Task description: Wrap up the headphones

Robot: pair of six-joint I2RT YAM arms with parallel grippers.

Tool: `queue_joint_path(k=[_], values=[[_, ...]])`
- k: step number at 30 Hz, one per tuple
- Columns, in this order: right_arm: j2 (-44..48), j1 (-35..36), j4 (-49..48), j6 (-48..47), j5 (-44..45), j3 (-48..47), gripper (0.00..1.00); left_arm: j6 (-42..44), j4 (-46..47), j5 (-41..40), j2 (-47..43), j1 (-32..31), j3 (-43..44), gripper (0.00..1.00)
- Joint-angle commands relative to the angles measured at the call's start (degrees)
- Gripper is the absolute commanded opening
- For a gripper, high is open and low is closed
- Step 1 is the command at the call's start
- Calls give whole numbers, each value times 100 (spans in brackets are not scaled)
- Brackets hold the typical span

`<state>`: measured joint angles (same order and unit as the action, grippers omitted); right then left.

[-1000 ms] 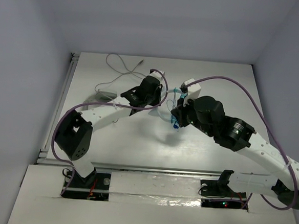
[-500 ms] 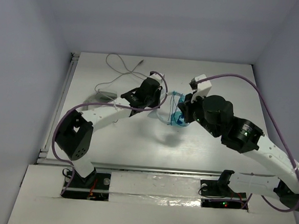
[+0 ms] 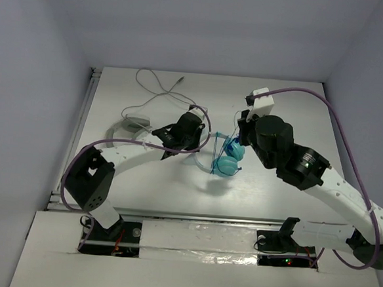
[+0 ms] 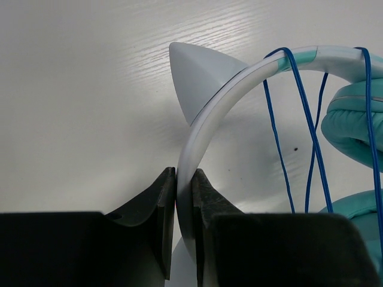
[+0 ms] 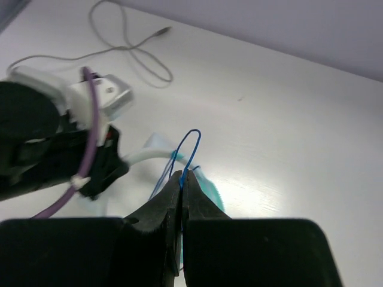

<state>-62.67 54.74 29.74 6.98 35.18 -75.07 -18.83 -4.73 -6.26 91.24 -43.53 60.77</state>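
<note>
Where left gripper [image 4: 184, 179] and right gripper [image 5: 182, 179] pinch headphones [image 3: 227, 166], table [image 3: 175, 189] spreads wide.

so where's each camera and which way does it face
top external: above, behind the bases, facing down on the table; both arms show
left wrist: looks along the left end effector, shut on the headphones
right wrist: looks past the right end effector, shut on the cable, toward the left arm
all share the headphones

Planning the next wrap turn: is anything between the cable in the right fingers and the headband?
Nothing visible. The right gripper pinches the blue cable near the headband, which the left gripper clamps. The thin white cable lies apart, farther back on the table.
</note>
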Motion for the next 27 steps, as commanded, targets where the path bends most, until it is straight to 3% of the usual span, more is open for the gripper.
queue_joint_path(k=[1,11,16,27], values=[[-34,-183,-889,-320,814,184,0,11,122,212,-616,-77,14,0],[-306,-473,-2068,-1120,1623,528,0,555,-730,951,-1091,-182,-127,0],[-377,-535,-2121,-884,1589,853,0,819,-775,1705,-1398,-182,-31,0],[9,-982,-2121,189,298,1662,0,1048,-740,3086,-1837,274,435,0]])
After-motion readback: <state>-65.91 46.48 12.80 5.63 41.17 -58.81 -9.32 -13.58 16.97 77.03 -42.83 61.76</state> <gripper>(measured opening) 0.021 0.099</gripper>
